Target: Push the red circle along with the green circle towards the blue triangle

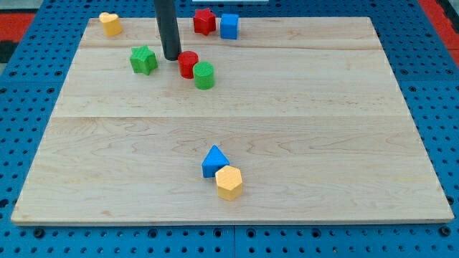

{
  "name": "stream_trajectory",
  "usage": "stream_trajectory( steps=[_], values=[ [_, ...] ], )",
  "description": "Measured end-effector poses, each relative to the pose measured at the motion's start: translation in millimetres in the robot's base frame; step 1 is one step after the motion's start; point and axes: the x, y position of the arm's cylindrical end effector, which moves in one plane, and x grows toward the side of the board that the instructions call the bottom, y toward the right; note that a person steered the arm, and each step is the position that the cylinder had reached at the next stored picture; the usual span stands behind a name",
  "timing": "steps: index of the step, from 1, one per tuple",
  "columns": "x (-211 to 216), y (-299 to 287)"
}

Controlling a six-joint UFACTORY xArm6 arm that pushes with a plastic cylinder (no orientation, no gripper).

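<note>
Closest to the view's bottom there's a yellow hexagon, and the blue triangle sits touching it, just up and to the view's left of it. Both are a bit left of centre on the wooden table.

Then there's a big stretch of bare wood before you get to the rest, so the triangle is well apart from the other blocks.

Further back, the green circle and the red circle are pressed right up against each other, red one slightly up and to the view's left of the green. The dark rod comes straight down from the top edge and its tip is on the table just beside the red circle, on its left side, pretty much touching it or a hair off, can't quite tell. No fingers on this arm at all, only the rod, so nothing to call apart or together.

A green star sits near the tip on the view's left.

Right at the back edge: a yellow heart off to the left, and a red star with a blue cube just beside it.
</note>
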Motion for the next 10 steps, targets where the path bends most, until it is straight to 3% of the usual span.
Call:
stream_trajectory(
  steps=[4,10],
  values=[
    [1.4,62.0],
    [82.1,62.0]
  ],
)
